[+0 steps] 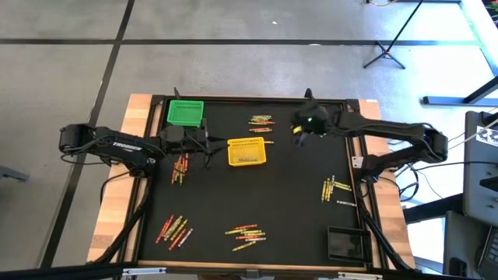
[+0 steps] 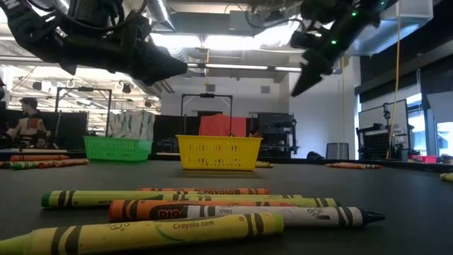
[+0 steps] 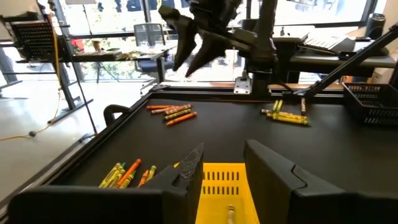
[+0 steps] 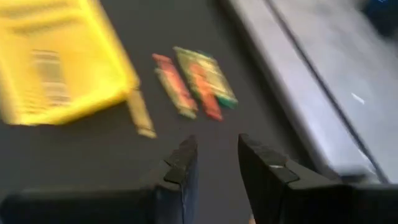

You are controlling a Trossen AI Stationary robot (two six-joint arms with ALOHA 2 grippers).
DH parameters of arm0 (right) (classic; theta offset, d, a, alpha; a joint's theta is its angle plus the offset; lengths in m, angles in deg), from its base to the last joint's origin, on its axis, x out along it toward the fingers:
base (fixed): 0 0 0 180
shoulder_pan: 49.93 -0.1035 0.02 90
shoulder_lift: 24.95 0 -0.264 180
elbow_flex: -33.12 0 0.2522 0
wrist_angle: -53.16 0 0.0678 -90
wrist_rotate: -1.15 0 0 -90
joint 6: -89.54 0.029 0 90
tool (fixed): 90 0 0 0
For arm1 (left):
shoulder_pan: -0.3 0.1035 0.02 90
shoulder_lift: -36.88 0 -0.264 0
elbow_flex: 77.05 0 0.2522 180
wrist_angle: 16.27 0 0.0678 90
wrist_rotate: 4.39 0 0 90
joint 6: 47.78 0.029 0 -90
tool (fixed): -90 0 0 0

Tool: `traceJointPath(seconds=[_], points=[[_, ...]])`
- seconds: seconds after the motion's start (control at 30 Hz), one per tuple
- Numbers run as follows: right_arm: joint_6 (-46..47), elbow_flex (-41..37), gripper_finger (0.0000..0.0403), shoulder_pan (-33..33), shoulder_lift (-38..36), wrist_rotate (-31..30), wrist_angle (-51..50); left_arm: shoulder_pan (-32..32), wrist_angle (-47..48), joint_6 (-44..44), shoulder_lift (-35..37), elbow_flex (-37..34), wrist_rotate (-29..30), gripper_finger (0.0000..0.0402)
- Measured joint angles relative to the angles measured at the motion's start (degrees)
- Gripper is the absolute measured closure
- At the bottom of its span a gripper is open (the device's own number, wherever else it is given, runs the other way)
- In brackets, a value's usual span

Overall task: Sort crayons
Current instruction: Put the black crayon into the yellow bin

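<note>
I am holding the right gripper (image 1: 298,132) in the air just right of the yellow basket (image 1: 247,152), near the far edge of the black table (image 1: 296,202), and through its wrist camera I am seeing its fingers (image 4: 185,163) standing apart with nothing between them. A small cluster of crayons (image 4: 194,84) is lying on the mat ahead of those fingers, and one yellow crayon (image 4: 140,114) is resting just outside the basket wall. I am keeping the left gripper (image 1: 204,141) hovering between the green basket (image 1: 185,113) and the yellow one; its fingers (image 3: 189,168) are parted and empty, and I am looking past them into the yellow basket. The other crayons are lying in loose heaps around the table: one beside the left arm (image 1: 180,167), two at the near edge (image 1: 175,229) (image 1: 245,233), and two at the right (image 1: 336,189). My worry from here is the cluster itself: the sticks are lying touching each other, so if I bring the right gripper down a little off line I am likely pinching two colours at once or rolling one away. I am also minding how close the two arms are working around the yellow basket; a careless reach could nudge it.
</note>
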Motion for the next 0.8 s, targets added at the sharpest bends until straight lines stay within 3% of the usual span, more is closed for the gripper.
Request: traceJointPath(seconds=[0.1, 0.47, 0.63, 0.8], points=[[0.8, 0.0, 0.0292, 4.9, -1.7, -3.3, -2.7, 0.0, 0.0, 0.0, 0.0, 0.0, 2.1, 0.0298], [2.4, -1.6, 0.0292, 22.7, 4.7, -2.2, -0.2, 0.0, -0.1, 0.0, 0.0, 0.0, 2.9, 0.0298], [4.1, -0.4, 0.0292, 29.4, 10.8, 5.7, 0.6, 0.0, -0.6, 0.0, 0.0, 0.0, 2.9, 0.0298], [5.5, 3.8, 0.0292, 34.1, 17.7, 6.7, -2.4, 0.0, -1.0, 0.0, 0.0, 0.0, 2.9, 0.0298]])
